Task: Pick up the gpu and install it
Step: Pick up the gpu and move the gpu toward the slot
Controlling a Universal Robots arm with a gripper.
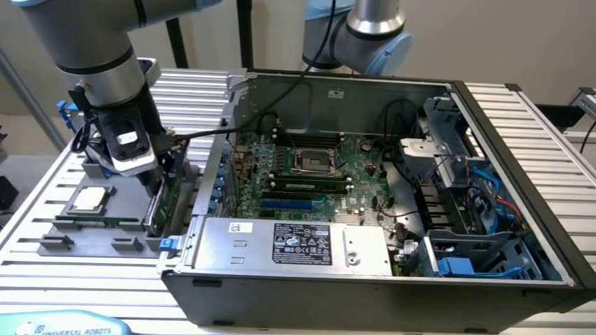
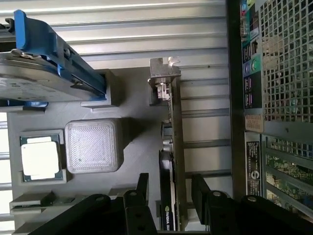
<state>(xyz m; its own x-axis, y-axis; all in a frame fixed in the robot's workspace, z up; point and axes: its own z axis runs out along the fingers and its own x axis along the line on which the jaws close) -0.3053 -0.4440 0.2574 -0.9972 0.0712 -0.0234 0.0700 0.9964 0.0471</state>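
Bright even light; soft shadows; glare washing out processor chip (image 2: 40,162).

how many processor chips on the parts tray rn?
1. The processor chip lies flat in a pocket of the gray tray, apart from the upright gpu. The arm may hide others.

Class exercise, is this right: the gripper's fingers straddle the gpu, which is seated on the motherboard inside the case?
No. The wrist view shows the gpu standing on edge in the grey holder outside the case; the gripper does straddle it.
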